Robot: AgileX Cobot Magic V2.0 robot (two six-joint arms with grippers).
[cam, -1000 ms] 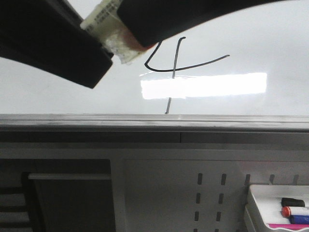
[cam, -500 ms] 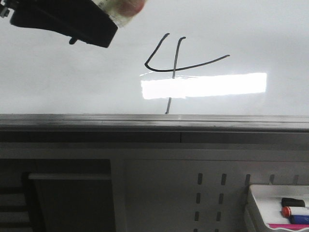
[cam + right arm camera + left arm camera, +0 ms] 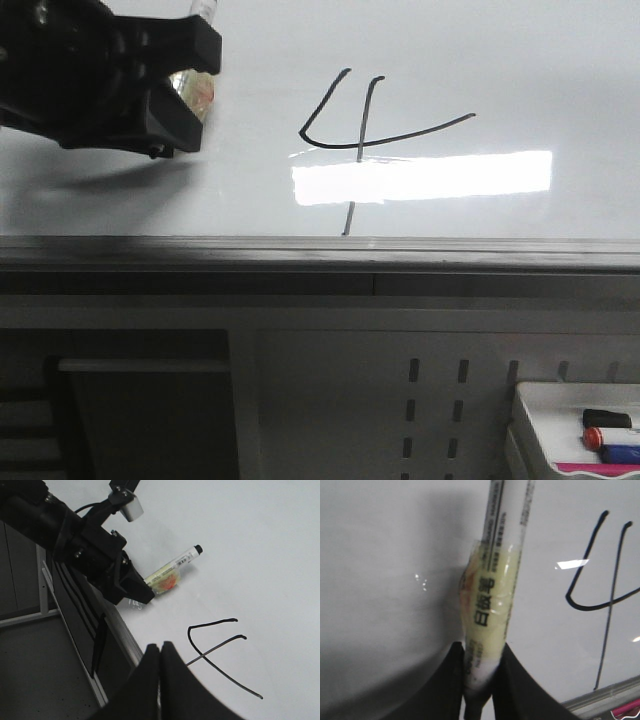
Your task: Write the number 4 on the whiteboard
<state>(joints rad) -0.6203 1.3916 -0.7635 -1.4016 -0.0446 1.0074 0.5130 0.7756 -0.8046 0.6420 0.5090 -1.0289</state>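
Observation:
The number 4 (image 3: 358,146) is drawn in thin black line on the glossy whiteboard (image 3: 520,60), its stem reaching down to the grey edge rail. My left gripper (image 3: 185,95) is over the board to the left of the 4, apart from it, and is shut on a yellow-labelled marker (image 3: 492,580). The left wrist view shows the pads (image 3: 507,670) clamped on the marker's lower barrel, with the 4 (image 3: 611,603) off to one side. My right gripper (image 3: 160,650) is shut and empty, held back from the 4 (image 3: 202,656). The right wrist view also shows the left gripper (image 3: 140,592) and the marker's black tip (image 3: 197,548).
The board's grey metal rail (image 3: 320,250) runs across the front. Below it is a perforated grey panel (image 3: 435,400). A small white tray (image 3: 530,410) with several markers (image 3: 610,437) sits at the lower right. A bright light reflects on the board (image 3: 420,178).
My left gripper, with the marker in it, has moved left and down off the top left of the 4, which now shows whole. The 4 itself is unchanged.

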